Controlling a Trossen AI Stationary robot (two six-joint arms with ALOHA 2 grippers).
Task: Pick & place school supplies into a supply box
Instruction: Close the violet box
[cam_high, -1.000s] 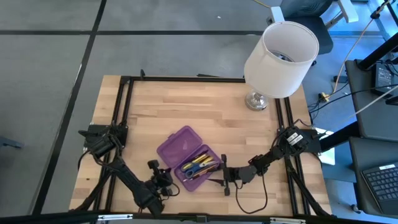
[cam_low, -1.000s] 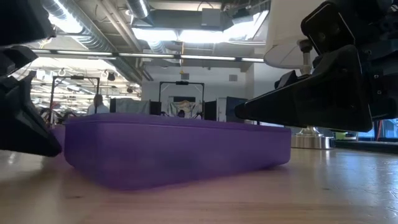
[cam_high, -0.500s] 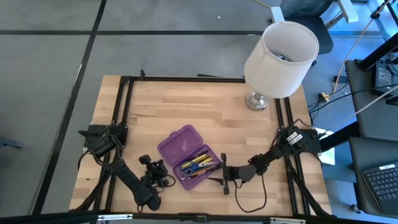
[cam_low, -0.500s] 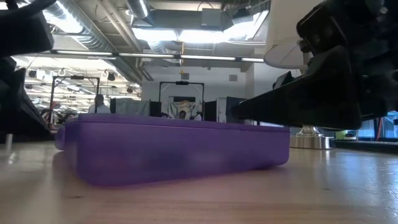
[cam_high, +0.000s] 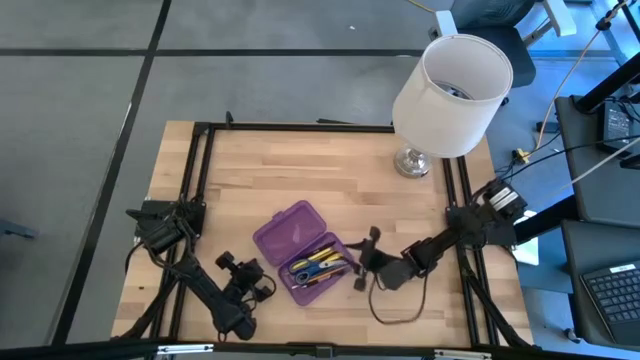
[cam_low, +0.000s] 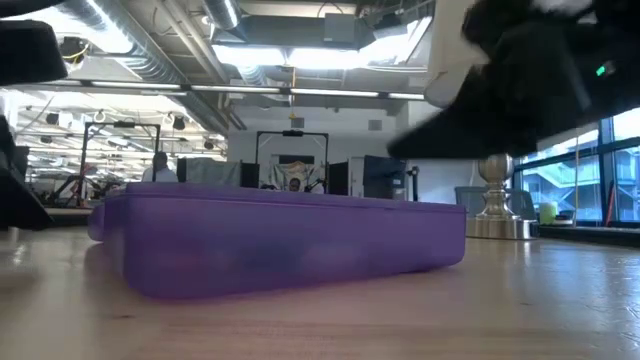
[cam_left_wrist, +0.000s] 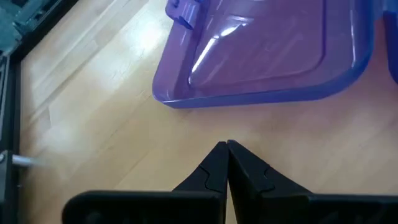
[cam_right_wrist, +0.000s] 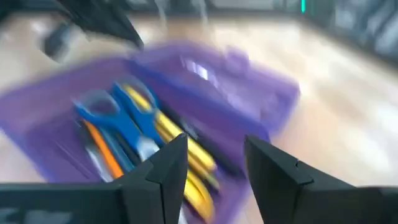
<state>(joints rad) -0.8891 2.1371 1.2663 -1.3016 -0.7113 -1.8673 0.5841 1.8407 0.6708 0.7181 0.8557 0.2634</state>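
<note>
I'm seeing my translucent purple supply box (cam_high: 300, 243) lying on the pale striped-wood table (cam_high: 300, 170), blue-handled scissors (cam_right_wrist: 121, 121) beside yellow and orange pens (cam_right_wrist: 180, 155) inside it, my dark right gripper (cam_right_wrist: 214, 155), my black left gripper (cam_left_wrist: 227, 158), a white lampshade (cam_high: 455, 80) on a silver base.

Bright overhead light; right wrist view v. blurred, prob. motion.
</note>
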